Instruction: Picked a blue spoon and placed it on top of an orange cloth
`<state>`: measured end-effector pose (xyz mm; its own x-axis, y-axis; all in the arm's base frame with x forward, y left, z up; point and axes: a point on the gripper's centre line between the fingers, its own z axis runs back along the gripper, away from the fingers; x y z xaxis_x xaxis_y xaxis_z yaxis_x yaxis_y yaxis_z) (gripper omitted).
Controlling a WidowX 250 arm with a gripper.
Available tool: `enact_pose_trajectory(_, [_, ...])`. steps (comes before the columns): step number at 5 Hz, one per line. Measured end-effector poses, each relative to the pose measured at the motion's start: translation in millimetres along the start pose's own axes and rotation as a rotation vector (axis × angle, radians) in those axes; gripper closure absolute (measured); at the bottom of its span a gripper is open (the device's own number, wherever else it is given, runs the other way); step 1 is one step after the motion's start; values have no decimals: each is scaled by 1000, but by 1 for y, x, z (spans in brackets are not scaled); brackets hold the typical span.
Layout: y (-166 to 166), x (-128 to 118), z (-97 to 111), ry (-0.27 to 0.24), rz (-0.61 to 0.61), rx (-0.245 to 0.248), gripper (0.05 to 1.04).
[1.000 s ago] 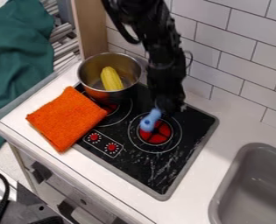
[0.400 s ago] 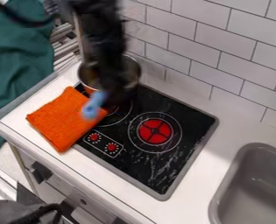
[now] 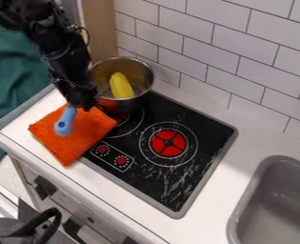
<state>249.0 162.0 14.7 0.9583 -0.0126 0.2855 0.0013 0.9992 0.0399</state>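
White tiles (image 3: 214,56) rose behind the counter (image 3: 209,209), where the black fingers (image 3: 82,100) looked closed on the blue spoon (image 3: 65,121), over the orange cloth (image 3: 85,140). Let go too high, the spoon could bounce or roll off; pushed too low, it might drag the cloth. With the pot (image 3: 139,71) just beside, a sideways swing risked a knock.

White counter (image 3: 219,190) here, black cooktop (image 3: 145,178) set in, grey sink (image 3: 279,209) sunk at view's right; orange cloth (image 3: 92,131) lying across counter and cooktop's edge, metal pot (image 3: 141,78) standing on cooktop, right beside cloth.
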Motion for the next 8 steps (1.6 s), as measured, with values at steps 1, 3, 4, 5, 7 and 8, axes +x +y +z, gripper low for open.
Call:
enact_pose_trajectory(1, [1,-1,-10,-8,-10,-24,439])
enact_pose_trajectory(3, [1,6,-11,-61,-29,-25,94])
enact_pose_trajectory(4, [-2,4,-11,-54,-37,-31,76])
enact_pose_trajectory(5, [-12,8,-7,-48,-61,-44,80])
enact_pose_trajectory(7, [-63,30,12,-55,-184,-21,82])
enact_pose_trajectory(8, [-81,38,13,-33,-204,-13,82])
